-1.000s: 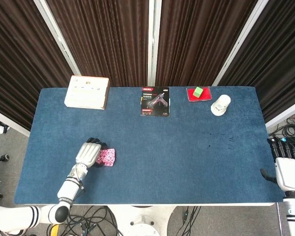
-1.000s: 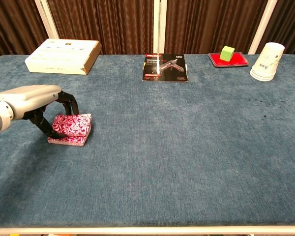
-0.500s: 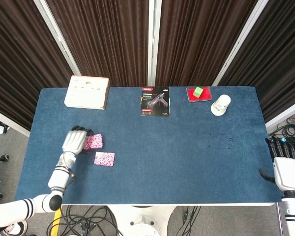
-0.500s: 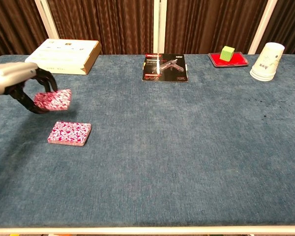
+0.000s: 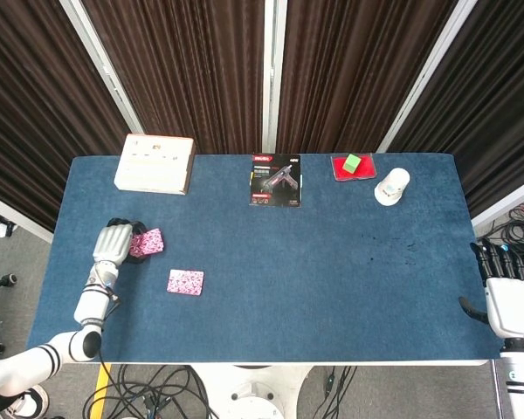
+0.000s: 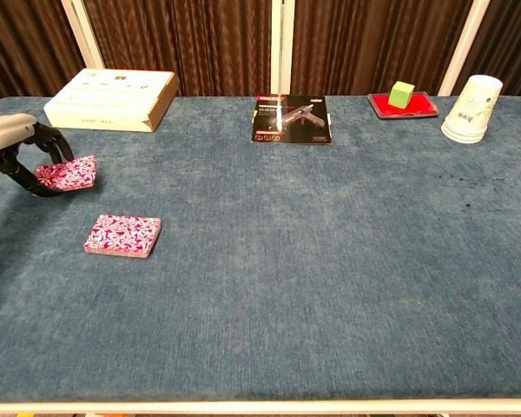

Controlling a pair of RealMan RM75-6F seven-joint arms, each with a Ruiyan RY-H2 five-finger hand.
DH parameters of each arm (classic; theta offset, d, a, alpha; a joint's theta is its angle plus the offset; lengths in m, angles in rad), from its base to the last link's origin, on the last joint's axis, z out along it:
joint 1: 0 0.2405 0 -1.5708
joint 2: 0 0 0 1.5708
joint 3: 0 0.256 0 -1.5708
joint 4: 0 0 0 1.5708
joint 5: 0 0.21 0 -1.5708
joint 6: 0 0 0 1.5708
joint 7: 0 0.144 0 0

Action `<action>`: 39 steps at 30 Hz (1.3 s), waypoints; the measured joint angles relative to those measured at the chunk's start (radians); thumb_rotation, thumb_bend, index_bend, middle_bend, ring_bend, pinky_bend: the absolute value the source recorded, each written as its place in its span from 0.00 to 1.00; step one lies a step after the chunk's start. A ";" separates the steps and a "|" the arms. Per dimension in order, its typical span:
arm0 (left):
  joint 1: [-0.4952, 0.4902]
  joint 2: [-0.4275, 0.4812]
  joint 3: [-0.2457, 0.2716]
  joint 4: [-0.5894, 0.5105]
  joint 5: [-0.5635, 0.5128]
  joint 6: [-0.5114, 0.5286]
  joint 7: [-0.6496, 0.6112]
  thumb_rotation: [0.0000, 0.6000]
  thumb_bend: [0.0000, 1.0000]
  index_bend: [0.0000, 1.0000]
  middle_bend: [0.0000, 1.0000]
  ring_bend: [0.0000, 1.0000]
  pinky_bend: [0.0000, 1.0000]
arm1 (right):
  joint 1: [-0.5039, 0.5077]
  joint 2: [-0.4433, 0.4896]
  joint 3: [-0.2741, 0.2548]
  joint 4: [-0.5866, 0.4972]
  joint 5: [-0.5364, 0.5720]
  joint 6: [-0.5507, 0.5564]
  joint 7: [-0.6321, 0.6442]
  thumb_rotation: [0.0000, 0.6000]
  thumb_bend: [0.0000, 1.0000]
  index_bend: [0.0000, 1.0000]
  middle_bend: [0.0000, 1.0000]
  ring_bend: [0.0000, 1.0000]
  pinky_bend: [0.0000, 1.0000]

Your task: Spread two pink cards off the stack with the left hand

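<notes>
A stack of pink patterned cards (image 5: 185, 281) (image 6: 122, 235) lies flat on the blue table near its front left. My left hand (image 5: 114, 243) (image 6: 19, 152) is up and to the left of the stack, above the table's left side. It pinches a pink card (image 5: 147, 243) (image 6: 67, 172) that sticks out to the right of its fingers, tilted. My right hand (image 5: 510, 298) hangs off the table's right edge in the head view, holding nothing, fingers apart.
Along the back edge stand a white and brown box (image 5: 155, 163) (image 6: 111, 99), a glue gun package (image 5: 275, 180) (image 6: 292, 119), a red tray with a green cube (image 5: 353, 165) (image 6: 402, 98), and a paper cup (image 5: 391, 186) (image 6: 472, 109). Blue cloth (image 5: 332, 271) covers the table.
My left hand has lifted a pink card off the stack and carried it away to the left and back. The stack stayed in place. The right hand has not moved.
</notes>
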 measured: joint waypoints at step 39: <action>0.006 0.103 0.126 -0.551 -0.115 0.172 0.458 1.00 0.23 0.20 0.24 0.09 0.09 | 0.009 -0.009 -0.006 0.000 0.014 -0.037 0.016 1.00 0.13 0.00 0.00 0.00 0.00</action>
